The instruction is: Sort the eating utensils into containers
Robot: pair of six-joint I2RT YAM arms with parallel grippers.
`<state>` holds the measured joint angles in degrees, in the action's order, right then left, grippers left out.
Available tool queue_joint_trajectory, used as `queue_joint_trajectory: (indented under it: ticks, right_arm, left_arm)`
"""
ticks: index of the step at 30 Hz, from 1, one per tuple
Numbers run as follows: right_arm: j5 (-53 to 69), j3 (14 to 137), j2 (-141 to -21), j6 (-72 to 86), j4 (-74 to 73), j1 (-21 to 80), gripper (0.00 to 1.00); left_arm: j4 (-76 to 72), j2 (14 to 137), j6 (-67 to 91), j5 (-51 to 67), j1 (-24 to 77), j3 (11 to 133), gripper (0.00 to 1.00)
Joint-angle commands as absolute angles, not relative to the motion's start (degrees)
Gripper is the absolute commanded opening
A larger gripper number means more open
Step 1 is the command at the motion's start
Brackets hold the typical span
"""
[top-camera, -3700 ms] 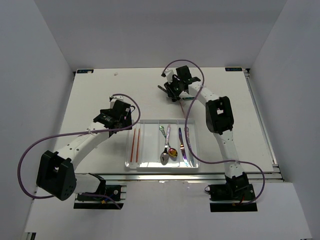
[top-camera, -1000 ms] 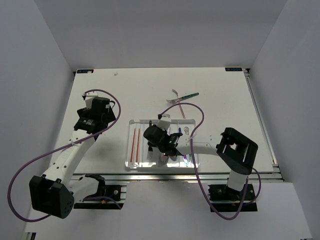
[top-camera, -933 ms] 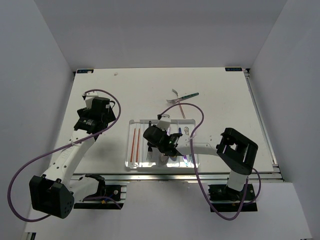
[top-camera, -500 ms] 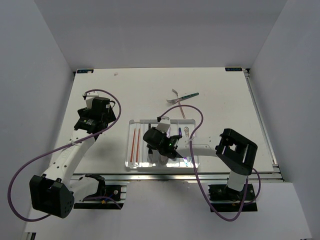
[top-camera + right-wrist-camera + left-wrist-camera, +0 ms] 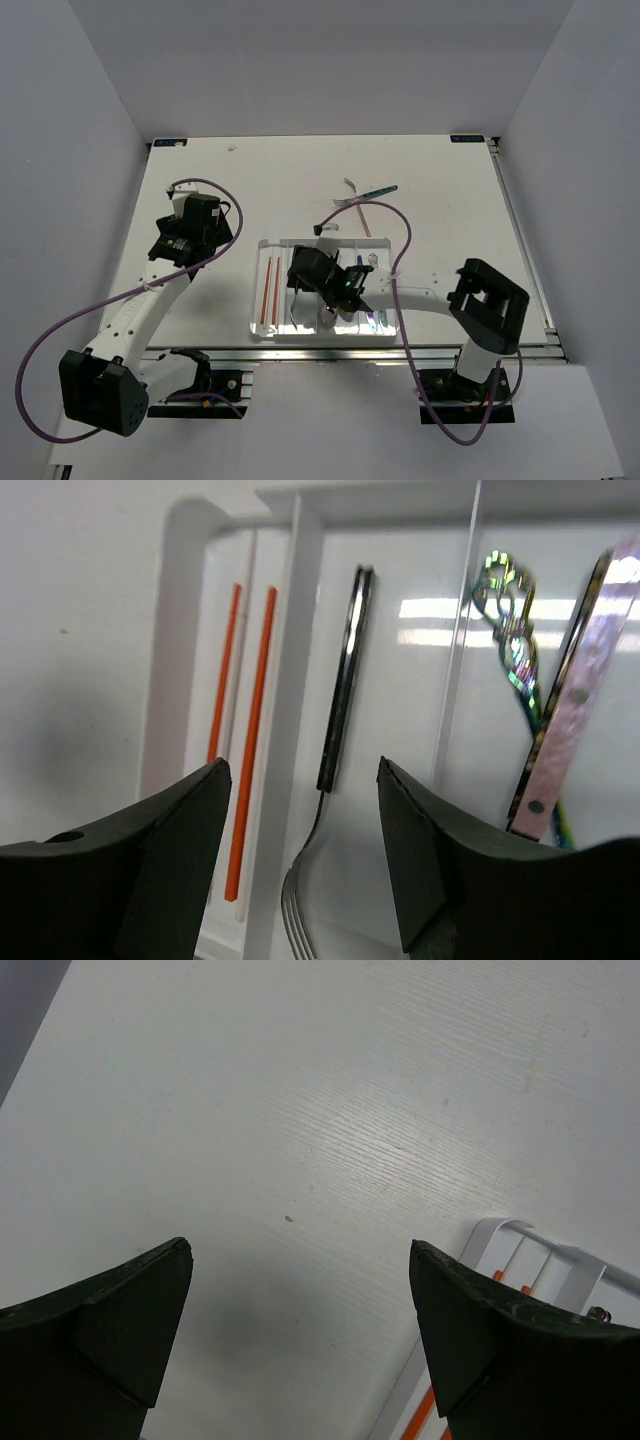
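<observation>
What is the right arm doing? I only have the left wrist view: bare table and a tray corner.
Observer: Its jaws stand open over the tray, with nothing gripped between them.
Operator: Anything below them?
Observer: A dark-handled fork lies in the second compartment, next to the one holding two orange chopsticks.
Operator: Any utensils outside the tray?
Observer: Yes, a teal-handled utensil lies on the table beyond the tray's far side.
</observation>
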<state>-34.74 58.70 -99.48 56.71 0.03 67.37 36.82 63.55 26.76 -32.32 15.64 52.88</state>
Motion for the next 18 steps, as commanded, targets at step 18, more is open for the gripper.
queue_joint_trajectory:
  ticks: [18]
  right_arm:
    - [-16.85,112.49,-122.08,17.02,-28.39,23.91,0.89]
  left_arm:
    - [35.77,64.51,26.02,-32.78,15.56,52.47,0.98]
